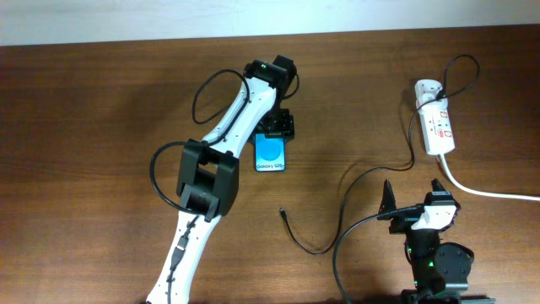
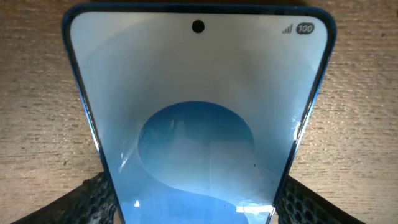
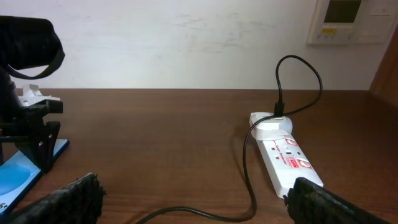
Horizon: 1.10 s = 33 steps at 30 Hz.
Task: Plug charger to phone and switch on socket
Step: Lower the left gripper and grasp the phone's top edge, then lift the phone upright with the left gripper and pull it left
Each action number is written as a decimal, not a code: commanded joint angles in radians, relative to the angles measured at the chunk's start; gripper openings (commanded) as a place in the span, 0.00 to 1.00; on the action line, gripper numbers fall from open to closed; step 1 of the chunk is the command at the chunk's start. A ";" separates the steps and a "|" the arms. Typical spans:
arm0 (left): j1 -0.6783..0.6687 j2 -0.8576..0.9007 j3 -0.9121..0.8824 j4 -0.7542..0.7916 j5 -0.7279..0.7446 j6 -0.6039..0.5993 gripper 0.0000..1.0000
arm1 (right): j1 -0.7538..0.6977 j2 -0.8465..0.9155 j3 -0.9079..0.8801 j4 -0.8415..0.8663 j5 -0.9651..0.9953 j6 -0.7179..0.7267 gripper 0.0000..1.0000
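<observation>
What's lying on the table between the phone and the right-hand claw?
Only the charger's black cable crosses the bare wood between phone and right gripper; the overhead view shows it.

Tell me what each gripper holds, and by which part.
Right gripper: nothing, jaws wide open. Left gripper grips the phone across its two long side edges.

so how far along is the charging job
Done: the adapter sits in the socket. In hand: the left gripper grips the phone. Left: the connector tip lies loose on the table, away from the phone; the right gripper is open and empty; switch state unreadable.
</observation>
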 commanded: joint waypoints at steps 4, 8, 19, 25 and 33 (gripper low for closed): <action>0.008 0.012 0.135 -0.060 -0.001 -0.009 0.78 | 0.006 -0.006 -0.005 -0.004 0.005 0.005 0.98; 0.020 0.012 0.177 -0.117 0.003 -0.009 0.78 | 0.006 -0.006 -0.005 -0.005 0.005 0.005 0.98; 0.053 0.012 0.203 -0.256 0.473 0.151 0.78 | 0.006 -0.006 -0.005 -0.005 0.005 0.005 0.98; 0.125 0.012 0.203 -0.261 0.935 0.235 0.78 | 0.006 -0.006 -0.005 -0.005 0.005 0.005 0.98; 0.239 0.012 0.203 -0.261 1.288 0.235 0.77 | 0.006 -0.006 -0.005 -0.005 0.005 0.005 0.98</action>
